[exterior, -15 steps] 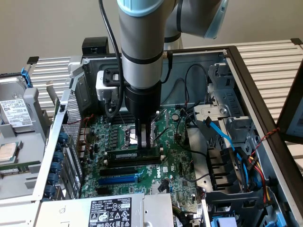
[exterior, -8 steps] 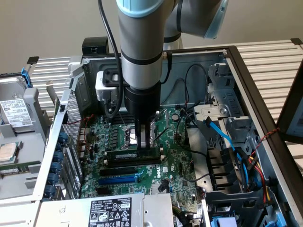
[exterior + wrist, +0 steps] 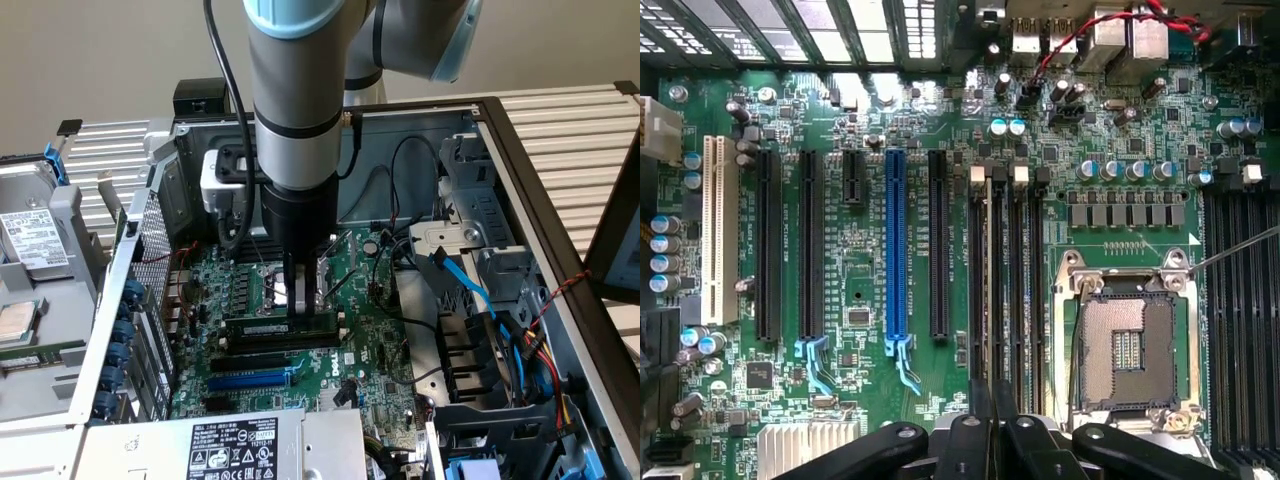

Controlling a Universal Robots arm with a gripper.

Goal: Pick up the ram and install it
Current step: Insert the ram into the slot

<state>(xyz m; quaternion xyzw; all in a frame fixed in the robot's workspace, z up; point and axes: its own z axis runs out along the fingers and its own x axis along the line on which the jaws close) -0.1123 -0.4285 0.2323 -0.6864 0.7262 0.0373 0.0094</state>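
The ram (image 3: 281, 326) is a long dark-green stick with a whitish label. It stands on edge along the black memory slots (image 3: 270, 360) of the green motherboard (image 3: 380, 340), inside the open computer case. My gripper (image 3: 299, 300) comes straight down from the arm and is shut on the ram's top edge near its middle. In the wrist view the black fingers (image 3: 970, 440) meet over the ram (image 3: 987, 320). It is seen edge-on there, as a thin pale strip lined up with the memory slots with white end clips (image 3: 977, 173).
A blue slot (image 3: 896, 240) and black expansion slots lie beside the memory slots, and the open CPU socket (image 3: 1130, 345) lies on their other side. Blue cables (image 3: 465, 280) and drive bays crowd the exterior view's right. A labelled power supply (image 3: 235, 445) sits in front, and a hard drive (image 3: 30, 240) lies outside the case.
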